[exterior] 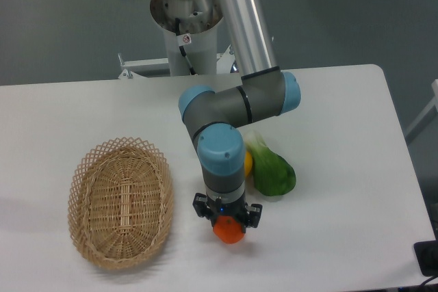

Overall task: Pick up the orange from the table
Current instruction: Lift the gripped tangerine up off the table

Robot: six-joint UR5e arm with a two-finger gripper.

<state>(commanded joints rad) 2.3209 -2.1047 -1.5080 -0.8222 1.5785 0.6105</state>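
1. Orange (230,232) sits low on the white worktop (356,169), just to the right of the wicker basket (120,200) and apart from it.
2. End effector (228,222) points straight down over the orange and covers the fruit's upper part; its dark fingers flank the orange on both sides.
3. Whether the fingers are pressing the orange or merely standing beside it cannot be told from this view, and it is likewise unclear whether the fruit rests on the worktop or is raised off it.
4. Wicker basket is oval, open-weave and lies flat on the worktop.
5. Green vegetable (272,171) with a pale leafy end lies farther right of the basket, behind the orange.
6. Yellow fruit (248,163) shows as a sliver touching the green vegetable, on its basket-facing side, mostly hidden by the arm's blue-capped wrist (220,155).
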